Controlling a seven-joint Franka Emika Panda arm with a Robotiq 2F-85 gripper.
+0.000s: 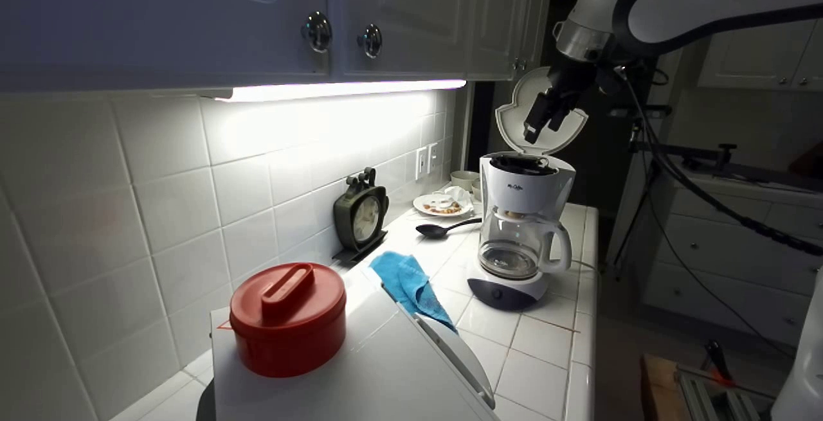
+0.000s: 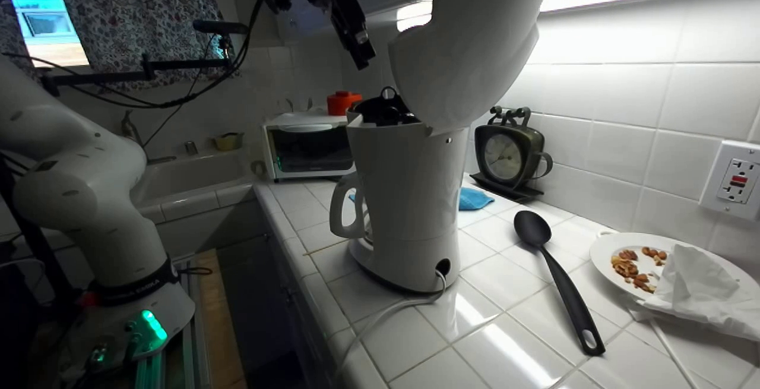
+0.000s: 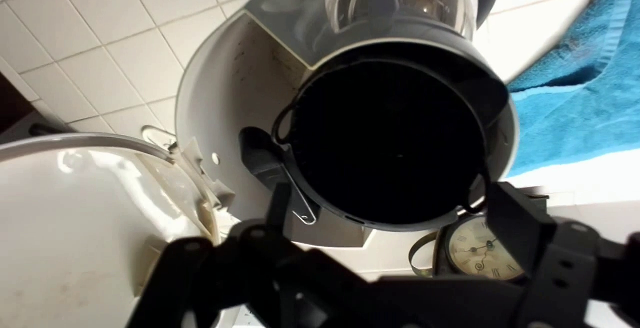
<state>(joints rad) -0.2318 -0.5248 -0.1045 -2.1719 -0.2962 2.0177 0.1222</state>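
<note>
My gripper [image 1: 542, 129] is open and empty, fingers pointing down above a white coffee maker [image 1: 524, 196]. The coffee maker's lid [image 1: 512, 126] stands raised behind the gripper; it also shows in the wrist view [image 3: 90, 208]. A round black filter basket [image 3: 390, 142] with two loop handles sits in the coffee maker's open top. In the wrist view, the two fingers [image 3: 392, 200] lie apart on either side of the basket's near rim; in both exterior views they are above it, not touching. The glass carafe [image 1: 508, 250] with white handle stands in the coffee maker and looks empty.
A blue cloth [image 1: 408, 283], a dark clock [image 1: 361, 218], a black spoon [image 2: 564, 282] and a plate [image 2: 602, 258] with nuts and a tissue are on the tiled counter. A red lidded container [image 1: 289, 328] stands on a white toaster oven [image 2: 312, 151]. Cabinets [image 1: 411, 16] hang overhead.
</note>
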